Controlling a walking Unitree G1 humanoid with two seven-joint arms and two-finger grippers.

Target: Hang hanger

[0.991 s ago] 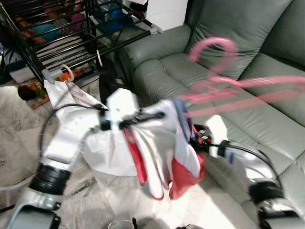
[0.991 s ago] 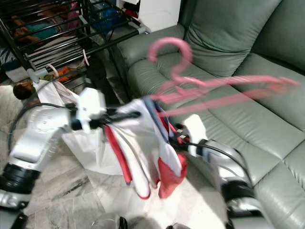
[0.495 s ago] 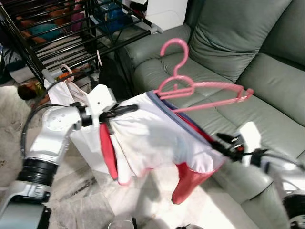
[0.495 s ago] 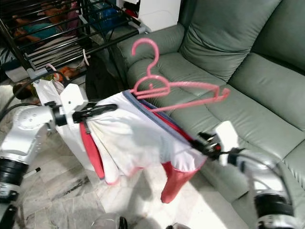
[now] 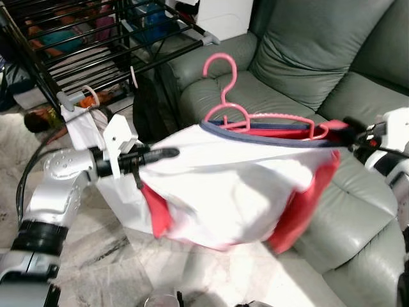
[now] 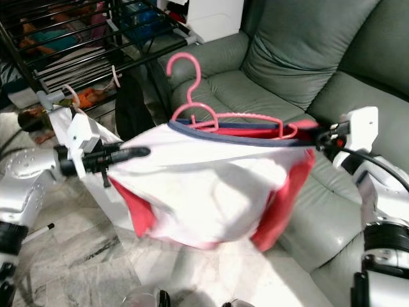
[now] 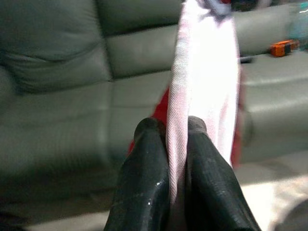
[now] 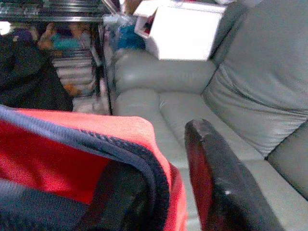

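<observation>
The pink hanger [image 5: 255,115] sits inside the neck of a white-and-red garment [image 5: 236,185], which is stretched almost level between the two arms in front of the grey sofa [image 5: 300,57]. The hanger's long bar runs left to right along the garment's navy-edged top hem, and its hook stands up near the middle-left of the span, pointing up and away from the robot.

The left gripper [image 5: 167,153] holds the garment's left end; in the left wrist view its two black fingers [image 7: 144,178] are pressed together with a fold of white cloth pinched between them. The right gripper [image 6: 324,134] holds the right end, next to the hanger's right tip; in the right wrist view the red cloth with its navy hem lies against one finger [image 8: 216,178], the jaws being open, with a gap between the cloth and the other finger.

The black drying rack [image 5: 96,45] stands to the far left, beyond the left arm, with a white bag [image 5: 86,125] hanging at its near corner. The hook lies nearer the left arm's side, so the hanging move looks to call for carrying the whole span left and farther away until the hook can catch a rail.
</observation>
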